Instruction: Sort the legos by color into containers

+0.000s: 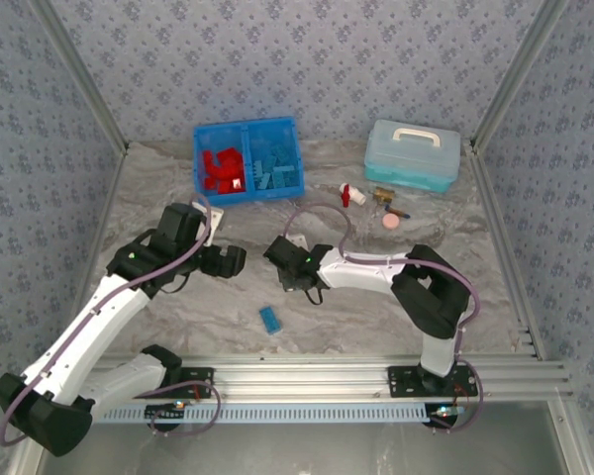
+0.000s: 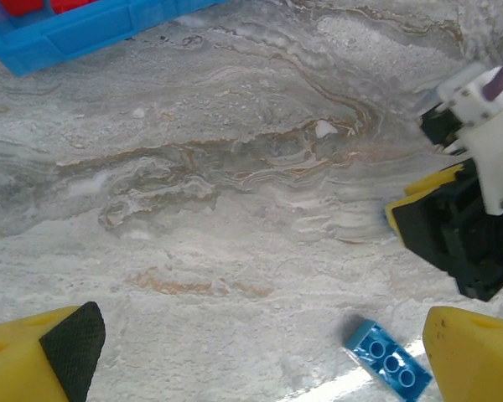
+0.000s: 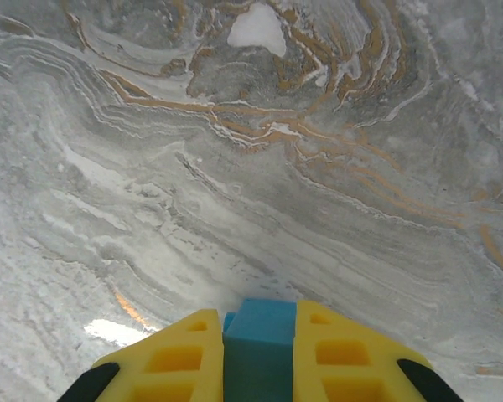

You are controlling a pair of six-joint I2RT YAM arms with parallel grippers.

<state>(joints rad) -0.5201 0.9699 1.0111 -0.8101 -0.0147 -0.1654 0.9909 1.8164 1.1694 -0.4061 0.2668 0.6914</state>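
Clamping a plain light blue lego [image 3: 265, 322], apparently end-on, is the right pincer [image 3: 260, 328]; left pincer [image 2: 260, 352] gapes.

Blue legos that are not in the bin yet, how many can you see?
2. One blue lego lies loose on the table, near the front edge. A second blue lego is clamped in the right gripper. More may be hidden from view.

Left gripper [image 2: 260, 360] hangs with jaws spread wide; right gripper [image 3: 258, 356], arm reaching leftward, is clamped on a light blue plastic brick [image 3: 267, 322].
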